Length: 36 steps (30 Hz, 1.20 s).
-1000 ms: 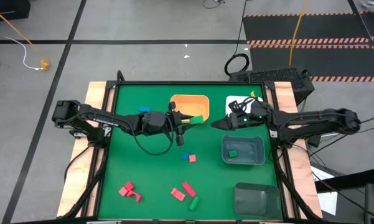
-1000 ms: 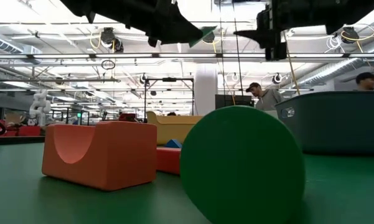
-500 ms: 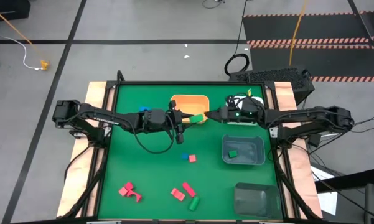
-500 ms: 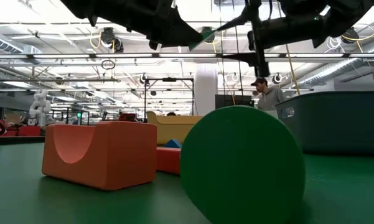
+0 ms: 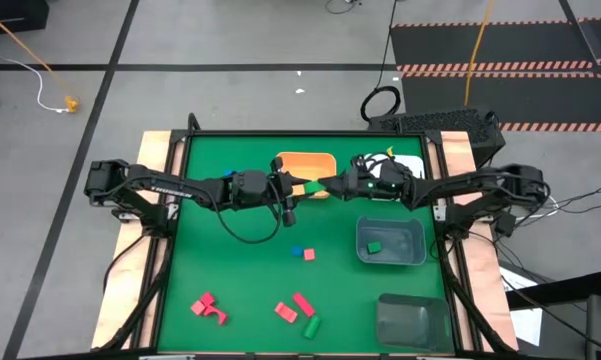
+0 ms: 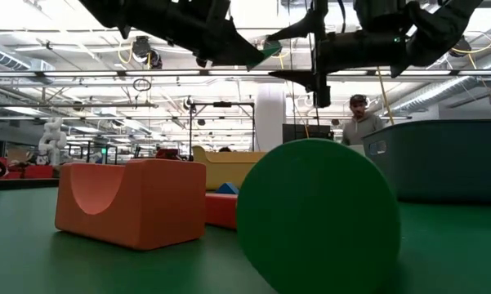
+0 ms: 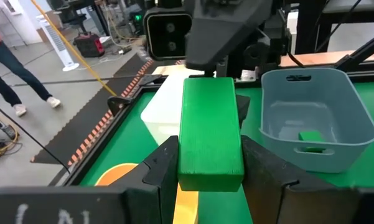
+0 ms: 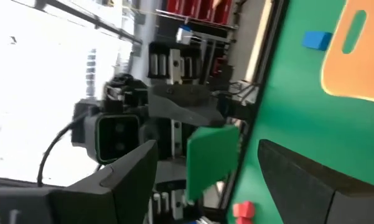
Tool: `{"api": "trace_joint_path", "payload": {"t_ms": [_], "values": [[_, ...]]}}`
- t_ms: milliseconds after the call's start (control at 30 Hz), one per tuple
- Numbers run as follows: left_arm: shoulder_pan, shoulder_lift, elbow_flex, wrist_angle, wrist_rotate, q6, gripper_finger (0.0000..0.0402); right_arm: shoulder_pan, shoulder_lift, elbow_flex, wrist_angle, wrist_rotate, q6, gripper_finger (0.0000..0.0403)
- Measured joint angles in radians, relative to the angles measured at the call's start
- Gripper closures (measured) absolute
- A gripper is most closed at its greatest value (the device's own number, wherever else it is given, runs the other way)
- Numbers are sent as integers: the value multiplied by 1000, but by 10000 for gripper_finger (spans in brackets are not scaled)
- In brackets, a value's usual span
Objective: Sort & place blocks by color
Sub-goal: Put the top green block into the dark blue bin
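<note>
Green block [image 7: 210,130]: clamped in left pincer [image 5: 302,186]. Right pincer [image 5: 327,186], wide open, empty, has closed in — handover imminent.

Dark jointed arms [image 5: 170,187]; black looping cable [image 5: 242,236].

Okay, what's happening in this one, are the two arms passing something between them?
It looks like a handover. The left gripper is shut on a green block and holds it in the air above the orange bin. The right gripper has its fingers open and faces the block's far end, not yet closed on it. One green piece already lies in the grey bin; red, blue and green pieces are still on the table.
</note>
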<state>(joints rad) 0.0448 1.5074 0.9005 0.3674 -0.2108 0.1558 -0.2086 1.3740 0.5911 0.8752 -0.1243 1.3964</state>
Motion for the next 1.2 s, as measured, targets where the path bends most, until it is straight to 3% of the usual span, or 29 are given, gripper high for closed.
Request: {"api": "trace_joint_path", "payload": {"t_ms": [167,633,933,1200], "values": [[1,0,0,-14,0,11,267,0,27,0,19,27,10,153],[4,0,0,-35,0,52,267,1,32,0,25,27,6,254],[36,0,0,-34,1,26,267,27,32,0,19,52,-21,259],[28,0,0,-56,72,-2,267,35,32,0,-11,99,-47,259]]}}
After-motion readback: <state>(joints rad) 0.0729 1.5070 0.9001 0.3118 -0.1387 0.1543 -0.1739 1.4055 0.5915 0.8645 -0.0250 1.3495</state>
